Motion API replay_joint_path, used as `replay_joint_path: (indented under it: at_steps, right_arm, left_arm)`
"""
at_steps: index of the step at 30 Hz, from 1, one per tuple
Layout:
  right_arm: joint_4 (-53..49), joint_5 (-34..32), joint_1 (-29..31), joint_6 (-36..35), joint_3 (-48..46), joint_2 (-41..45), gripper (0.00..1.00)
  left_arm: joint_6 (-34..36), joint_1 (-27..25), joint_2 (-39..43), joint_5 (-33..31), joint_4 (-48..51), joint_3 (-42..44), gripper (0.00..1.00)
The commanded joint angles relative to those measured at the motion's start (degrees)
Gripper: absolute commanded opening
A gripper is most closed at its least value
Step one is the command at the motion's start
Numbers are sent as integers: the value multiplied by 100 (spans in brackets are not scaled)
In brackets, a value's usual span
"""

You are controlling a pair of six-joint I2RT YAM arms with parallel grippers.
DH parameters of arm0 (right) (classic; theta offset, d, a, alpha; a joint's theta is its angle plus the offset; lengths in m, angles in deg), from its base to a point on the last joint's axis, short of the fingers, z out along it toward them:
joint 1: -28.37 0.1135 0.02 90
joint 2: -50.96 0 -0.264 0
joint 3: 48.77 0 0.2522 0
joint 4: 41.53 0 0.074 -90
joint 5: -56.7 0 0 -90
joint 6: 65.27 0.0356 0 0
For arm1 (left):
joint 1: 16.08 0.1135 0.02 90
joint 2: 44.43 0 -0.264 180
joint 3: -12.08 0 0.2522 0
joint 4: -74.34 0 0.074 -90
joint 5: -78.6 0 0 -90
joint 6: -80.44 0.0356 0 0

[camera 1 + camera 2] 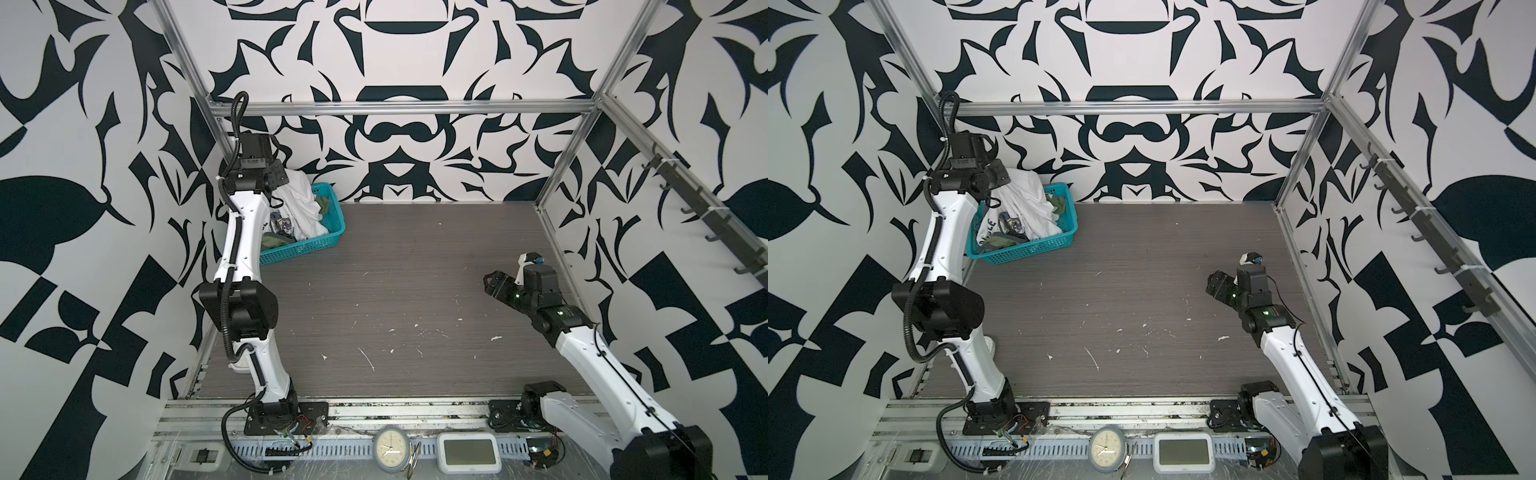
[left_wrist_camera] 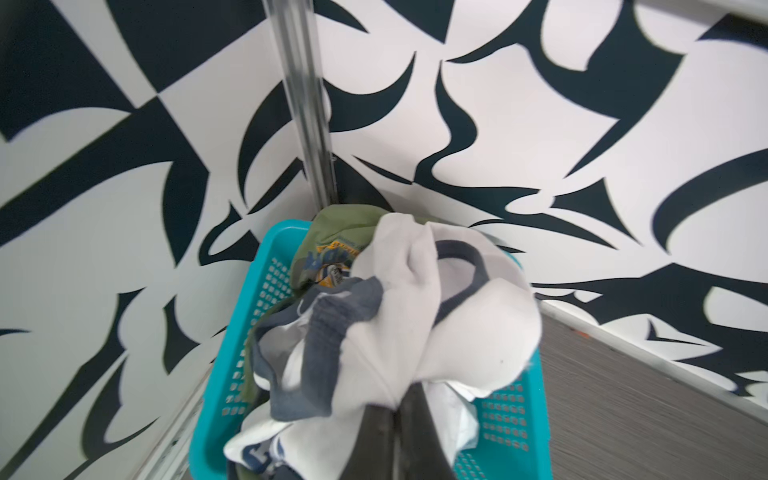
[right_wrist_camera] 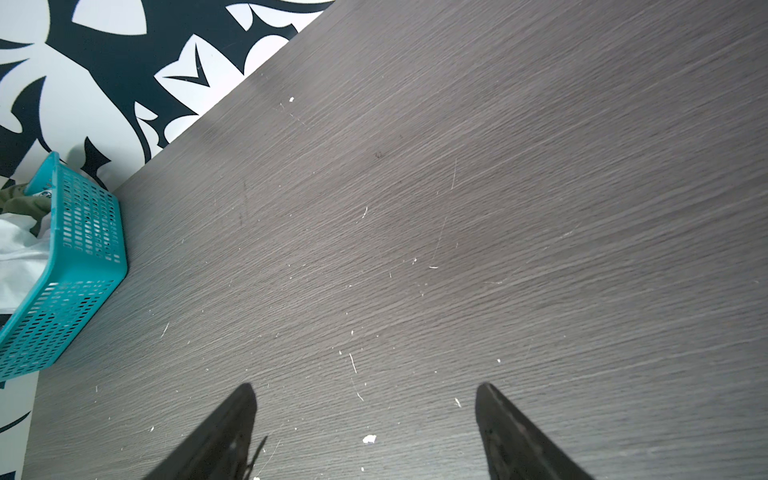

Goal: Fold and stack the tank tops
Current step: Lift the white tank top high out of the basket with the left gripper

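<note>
Left gripper (image 2: 398,432) is clamped tight on a bunch of the white sleeveless cloth tank top (image 2: 457,324). The fabric billows up off its black fingers (image 2: 419,449), with dark navy-grey trim looping across it. Tucked partly under that white cloth is the olive green sleeveless cloth tank top (image 2: 336,232), crumpled, its blue-yellow badge print showing. Both tops sit in the teal plastic mesh basket (image 1: 309,245), which in both top views is in the upper left of the frame, at the far left corner of the dark grey wood-grain table (image 1: 395,291). From the basket the white cloth rises to the left wrist. Over on the right of the frame, the right gripper (image 1: 491,283) hangs low above scuffed bare tabletop. Its jaws are spread wide and it is well apart from the basket.
</note>
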Motion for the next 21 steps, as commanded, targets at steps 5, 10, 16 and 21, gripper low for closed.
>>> replay_joint_path:
  at_steps: [5, 10, 16, 21]
  right_arm:
    - [29, -16, 36, -60, 211, 69, 85]
    - [47, -8, 32, -44, 168, 109, 85]
    - [-14, -25, 31, -112, 159, 181, 85]
    - [11, 18, 38, -105, 176, 184, 85]
  left_arm:
    - [-60, -369, -424, 527, 636, -2127, 0]
    - [-45, -603, -467, 716, 283, -2835, 0]
    - [182, -1167, 191, 612, -798, -2378, 0]
    - [531, -1904, 37, 219, -962, -3406, 0]
